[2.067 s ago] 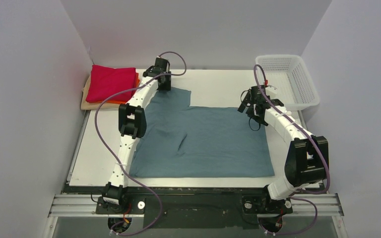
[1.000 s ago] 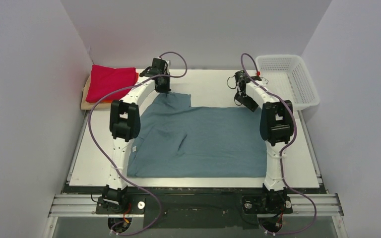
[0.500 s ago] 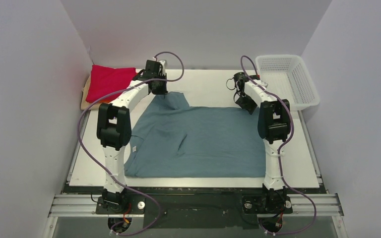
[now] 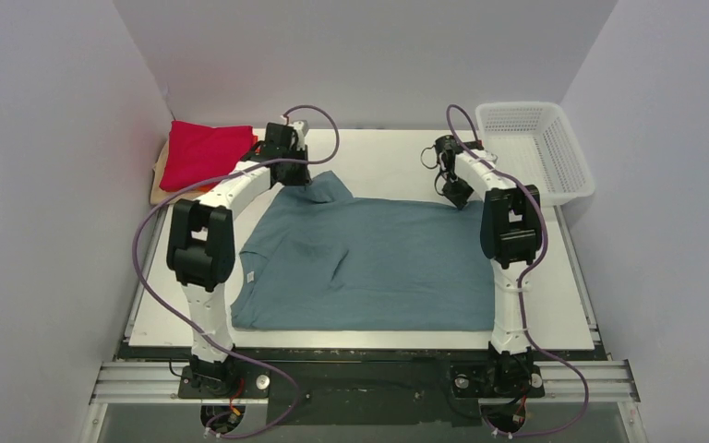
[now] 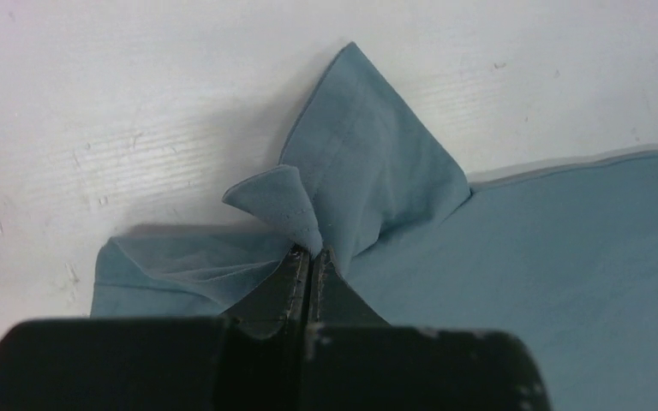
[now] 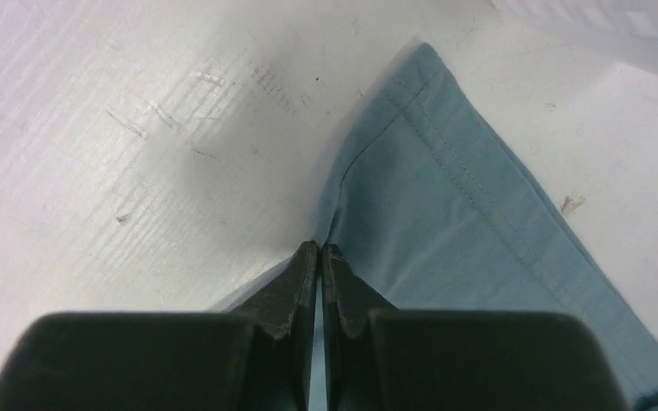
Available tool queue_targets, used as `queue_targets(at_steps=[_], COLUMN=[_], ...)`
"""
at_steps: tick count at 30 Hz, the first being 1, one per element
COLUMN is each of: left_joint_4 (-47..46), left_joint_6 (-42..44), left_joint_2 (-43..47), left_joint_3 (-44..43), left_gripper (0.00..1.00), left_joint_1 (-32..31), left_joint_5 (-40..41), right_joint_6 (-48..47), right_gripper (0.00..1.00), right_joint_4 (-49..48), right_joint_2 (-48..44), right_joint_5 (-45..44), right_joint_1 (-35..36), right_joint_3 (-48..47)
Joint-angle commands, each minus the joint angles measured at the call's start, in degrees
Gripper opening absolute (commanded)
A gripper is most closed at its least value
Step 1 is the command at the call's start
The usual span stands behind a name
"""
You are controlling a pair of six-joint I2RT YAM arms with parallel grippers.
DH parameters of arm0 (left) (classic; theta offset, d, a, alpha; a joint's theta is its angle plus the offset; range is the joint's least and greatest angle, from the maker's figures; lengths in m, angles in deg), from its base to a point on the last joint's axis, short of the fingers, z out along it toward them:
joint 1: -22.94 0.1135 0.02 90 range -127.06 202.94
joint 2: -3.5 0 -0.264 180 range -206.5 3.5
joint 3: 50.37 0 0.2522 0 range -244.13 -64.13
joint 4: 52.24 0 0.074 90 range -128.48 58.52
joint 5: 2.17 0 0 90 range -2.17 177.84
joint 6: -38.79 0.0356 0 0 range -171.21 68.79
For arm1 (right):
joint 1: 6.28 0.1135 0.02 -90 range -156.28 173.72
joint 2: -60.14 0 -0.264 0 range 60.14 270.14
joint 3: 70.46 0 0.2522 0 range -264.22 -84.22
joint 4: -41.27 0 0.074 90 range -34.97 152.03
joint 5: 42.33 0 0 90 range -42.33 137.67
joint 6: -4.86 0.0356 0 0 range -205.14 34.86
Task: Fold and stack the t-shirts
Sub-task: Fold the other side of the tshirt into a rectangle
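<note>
A large teal-blue t-shirt (image 4: 369, 263) lies spread flat over the middle of the white table (image 4: 388, 152). My left gripper (image 4: 297, 181) is shut on its far left corner, and in the left wrist view the cloth (image 5: 377, 171) bunches up into a peak at the closed fingertips of that gripper (image 5: 310, 251). My right gripper (image 4: 459, 196) is shut on the far right corner. The right wrist view shows the hemmed edge (image 6: 445, 214) running into the closed tips of the gripper (image 6: 320, 247). A folded crimson-red t-shirt (image 4: 201, 152) lies on a beige one (image 4: 161, 185) at the far left.
A white mesh basket (image 4: 540, 148) stands at the table's far right corner. Grey walls close in the left, right and back. Both arms reach forward along the shirt's two sides, with cables looping above them.
The right gripper has closed on the shirt's far right corner. The left arm's elbow has swung left, and the corner it holds has lifted and drawn the shirt's left edge inward.
</note>
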Motion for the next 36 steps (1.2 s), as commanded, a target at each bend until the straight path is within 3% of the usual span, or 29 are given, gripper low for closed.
queue_targets(at_steps=[1, 7, 17, 25, 36], left_joint_4=[-6.05, -9.44, -10.91, -9.83, -5.37], left_joint_6=[-0.04, -2.42, -6.76, -14.03, -20.49], left_joint_2=[8.57, 15.15, 27.81, 39.06, 56.17], left_joint_3=[4.9, 13.45, 29.98, 43.1, 50.71], left_gripper=[0.0, 0.0, 0.0, 0.0, 0.0], left_joint_1=[-0.02, -0.31, -4.35, -8.61, -9.43], left_joint_5=[-2.74, -4.45, 1.3, 9.47, 18.55], right_joint_6=[-2.7, -5.61, -5.29, -5.0, -6.2], right_gripper=[0.0, 0.0, 0.0, 0.0, 0.0], right_joint_4=[-2.04, -12.12, -16.84, -16.59, -13.88], right_joint_2=[-8.44, -19.43, -33.01, -41.25, -51.69], right_joint_5=[-0.7, 0.99, -0.28, -3.45, -6.76], right_joint_1=[0.0, 1.66, 6.16, 9.72, 12.92], right_joint_3=[5.23, 18.84, 37.15, 45.49, 53.15])
